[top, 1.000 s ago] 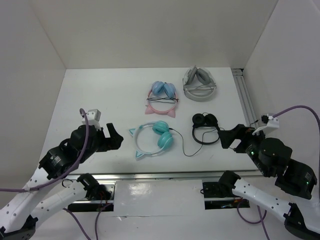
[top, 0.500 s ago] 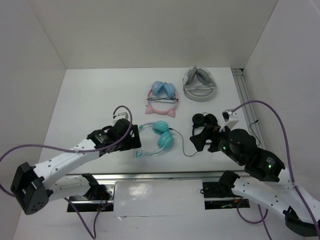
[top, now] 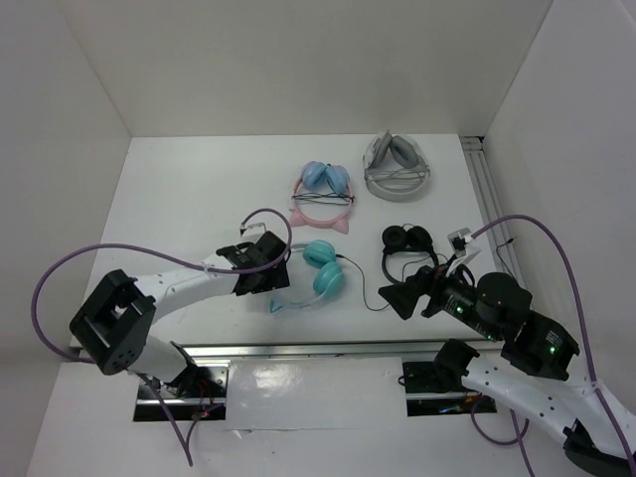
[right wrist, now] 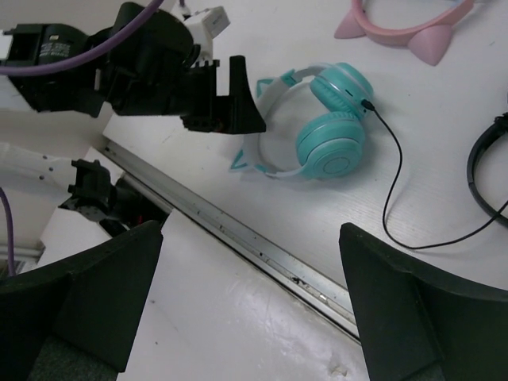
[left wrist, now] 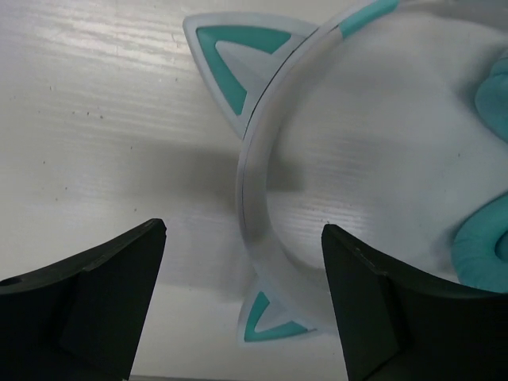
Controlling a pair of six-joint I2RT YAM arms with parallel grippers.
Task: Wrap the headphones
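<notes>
Open across bare table [top: 179,189] left of the headphones [top: 328,279], hemmed behind by pink headphones [top: 320,178], rightward by black headphones [top: 397,238] and trailing cable [right wrist: 393,186].

Bright, even overhead light; soft shadows. Left wrist: glare on table [left wrist: 103,28] at 11 o'clock. Right wrist: dark fingers [right wrist: 79,294] at 5 and 7 o'clock blurred.
</notes>
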